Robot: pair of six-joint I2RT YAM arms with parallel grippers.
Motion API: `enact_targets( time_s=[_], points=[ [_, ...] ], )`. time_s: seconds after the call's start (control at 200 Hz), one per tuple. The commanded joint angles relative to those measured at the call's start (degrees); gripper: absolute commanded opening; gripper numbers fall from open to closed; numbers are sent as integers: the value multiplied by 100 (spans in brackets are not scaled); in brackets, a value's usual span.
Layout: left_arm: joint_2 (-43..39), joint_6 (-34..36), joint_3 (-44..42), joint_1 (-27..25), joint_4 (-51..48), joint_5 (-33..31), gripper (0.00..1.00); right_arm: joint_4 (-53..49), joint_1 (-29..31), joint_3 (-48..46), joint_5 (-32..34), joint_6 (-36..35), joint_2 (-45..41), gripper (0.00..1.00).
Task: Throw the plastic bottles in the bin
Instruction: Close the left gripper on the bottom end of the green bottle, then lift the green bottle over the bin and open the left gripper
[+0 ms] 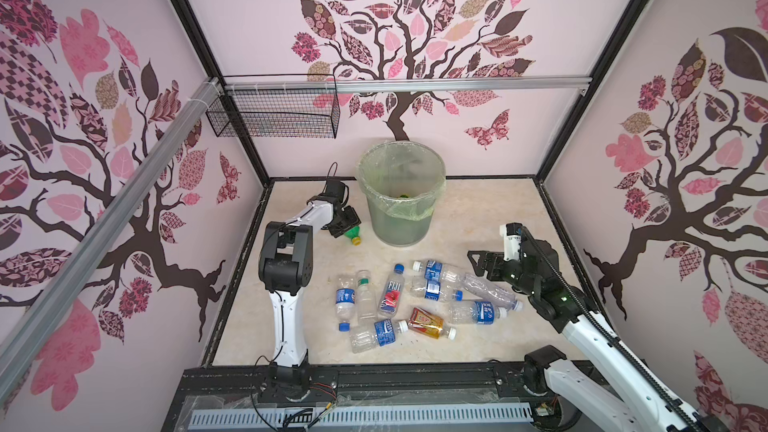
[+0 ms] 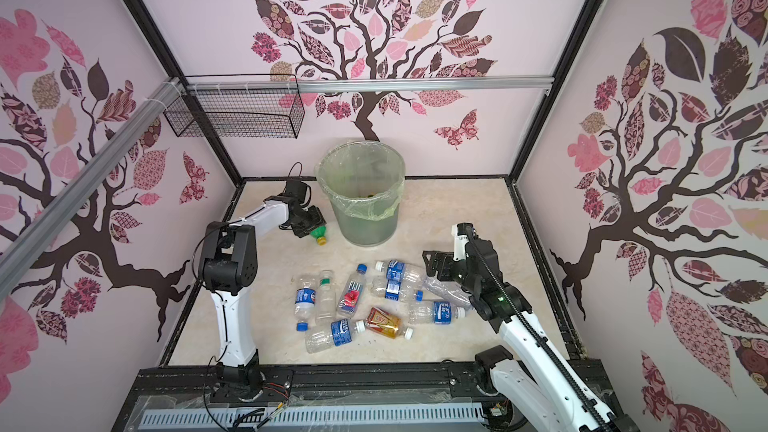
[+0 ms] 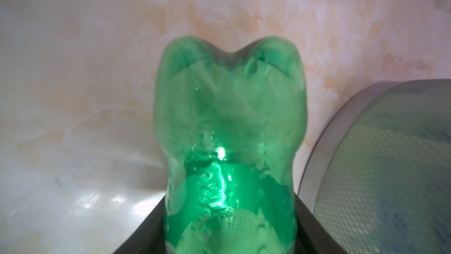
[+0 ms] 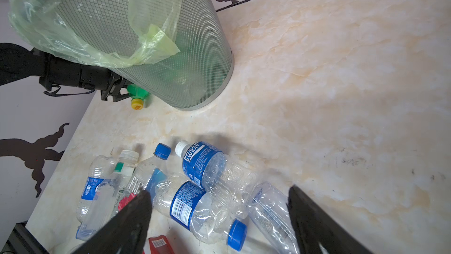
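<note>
- Pale marbled table (image 1: 478, 210) inside pink, tree-papered walls. The bin (image 1: 401, 222) stands far centre, with something green inside.
- Left gripper (image 1: 347, 223) is low at the bin's left foot. In the left wrist view its jaws sit against both sides of the green bottle (image 3: 229, 130), a grasp by the look of it. The bottle is down at the table, yellow cap toward the near side.
- Risk: the shell is thin and slick, so a hard squeeze may buckle it and squirt it out.
- Risk: the hold looks nearer the cap end, so the long body may swing on lifting.
- Risk: the bin wall is just beside the gripper. A straight rise could clip it or snag the liner (image 1: 409, 210) and shift the bin.
- Risk: a low release may strike the rim and bounce out.
- Right gripper (image 4: 219, 191) hangs agape and empty over the pile (image 1: 432, 288), near centre. Both arms heading binward could meet.
</note>
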Motion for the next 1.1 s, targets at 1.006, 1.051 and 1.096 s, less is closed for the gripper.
enact_targets(
  time_s=[1.006,1.051,1.096],
  points=[
    [-6335,2131,-2761,254,-248,-232,56,76,-22,153,-449,43,29,89],
    [-6627,2217,-2849,254,-237,-236,56,104,-25,143,-476,69,32,89],
    [-6880,2309,-2940,254,-213,-164,56,132,-22,134,-499,90,41,89]
  ],
)
